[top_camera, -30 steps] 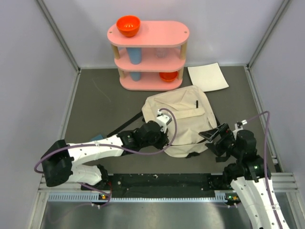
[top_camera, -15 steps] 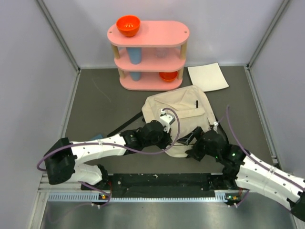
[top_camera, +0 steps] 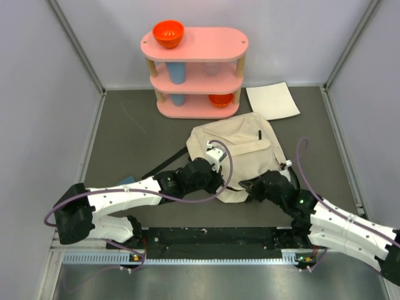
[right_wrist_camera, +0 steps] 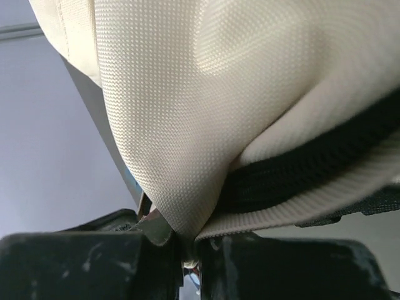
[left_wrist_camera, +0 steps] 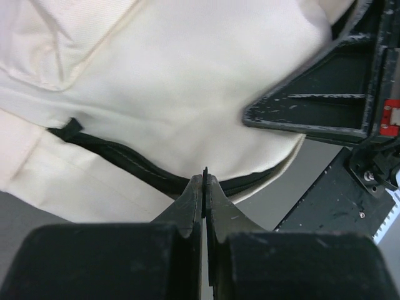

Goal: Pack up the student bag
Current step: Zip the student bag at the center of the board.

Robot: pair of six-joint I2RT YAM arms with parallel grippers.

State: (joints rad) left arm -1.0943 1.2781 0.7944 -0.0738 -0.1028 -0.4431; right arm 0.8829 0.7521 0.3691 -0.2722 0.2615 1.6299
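Right tool (right_wrist_camera: 187, 242), left tool (left_wrist_camera: 205, 180) pinch student bag (top_camera: 240, 147); shelf (top_camera: 200, 44) beyond.

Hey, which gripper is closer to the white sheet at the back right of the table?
Right. The right gripper pinches the near edge of the student bag, diagonally nearer the robot than the white sheet; the left gripper sits at the same edge, further left.

You're in a robotics lab cell: plain grey walls (top_camera: 37, 94) in metal framing (top_camera: 76, 45) enclose a dark table (top_camera: 131, 131), a slotted rail (top_camera: 212, 257) along its near edge.
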